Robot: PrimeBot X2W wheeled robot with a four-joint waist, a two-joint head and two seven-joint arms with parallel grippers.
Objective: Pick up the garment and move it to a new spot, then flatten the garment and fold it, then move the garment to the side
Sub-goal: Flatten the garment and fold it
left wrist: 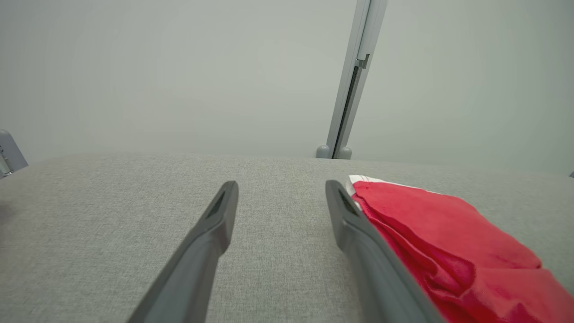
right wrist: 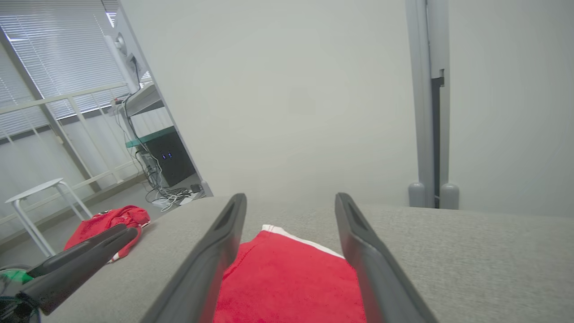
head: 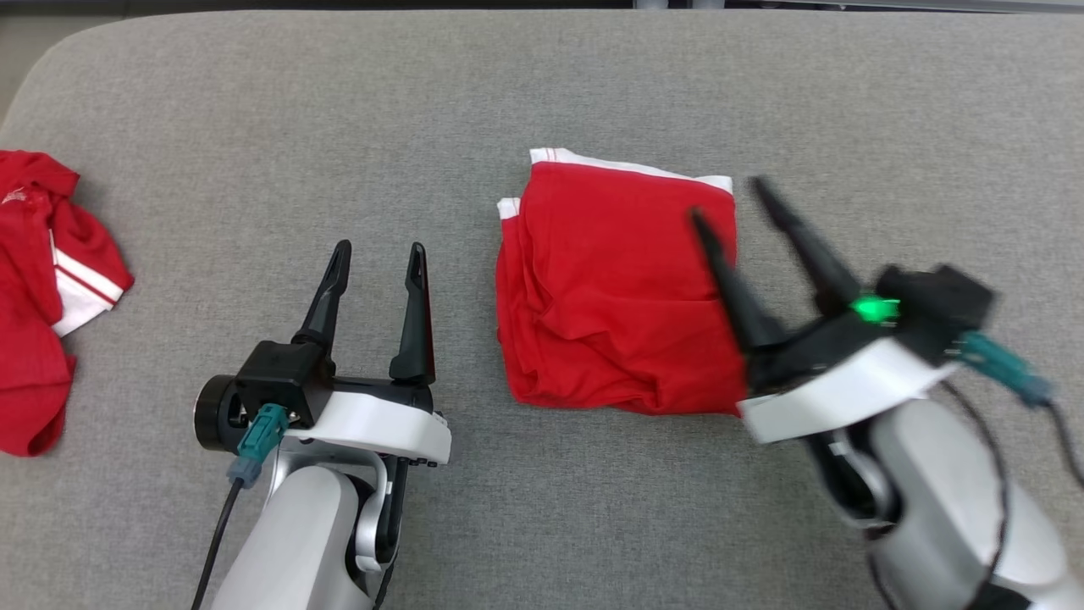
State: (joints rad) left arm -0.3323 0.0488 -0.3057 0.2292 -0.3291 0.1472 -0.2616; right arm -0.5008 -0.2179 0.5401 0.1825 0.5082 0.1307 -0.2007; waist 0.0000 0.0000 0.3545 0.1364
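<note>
The right end effector (head: 726,197) hovers wide open and empty over the right edge of the garment (head: 614,288), and the left end effector (head: 379,246), likewise open and empty, sits just beside its left edge. The garment lies folded in a neat rectangle mid-way across the table (head: 254,102), so I judge that only the move aside remains. No writing is legible.

- A folded red garment (head: 614,288) with white trim at its far edge lies flat on the grey fabric surface (head: 339,110).
- The left gripper (head: 379,247) sits over bare fabric just left of it, fingers apart and holding nothing.
- The right gripper (head: 726,197), blurred, has its fingers spread, and one finger overlaps the garment's right edge.
- A green light (head: 872,307) glows on the right gripper's body.
- A crumpled red cloth (head: 42,296) lies at the far left edge.
</note>
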